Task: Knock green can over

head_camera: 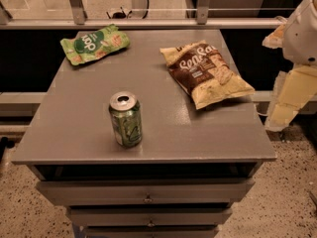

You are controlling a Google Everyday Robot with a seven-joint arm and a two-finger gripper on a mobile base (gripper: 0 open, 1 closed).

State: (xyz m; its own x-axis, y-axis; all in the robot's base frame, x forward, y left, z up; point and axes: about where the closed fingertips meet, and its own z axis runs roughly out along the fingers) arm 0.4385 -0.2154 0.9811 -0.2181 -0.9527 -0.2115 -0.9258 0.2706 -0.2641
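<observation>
Camera view: find the green can (pixel 126 119) upright near the front of the table (pixel 74 128). Well right of the can, off the table's side, the gripper (pixel 290 103); open. Likely light, stiff, slick: push high, near the rim.

This looks like a robot test area in an office or lab building rather than a home: a plain grey metal drawer cabinet (pixel 74 128) stands on a speckled hard floor (pixel 292 202), with a metal-framed glazed partition (pixel 148 23) just behind it. Its top holds a staged set of a green can (pixel 126 119), a green snack bag (pixel 94 43) and a brown-and-yellow chip bag (pixel 208 73), while the robot's pale gripper (pixel 285 108) hangs off the cabinet's right edge
</observation>
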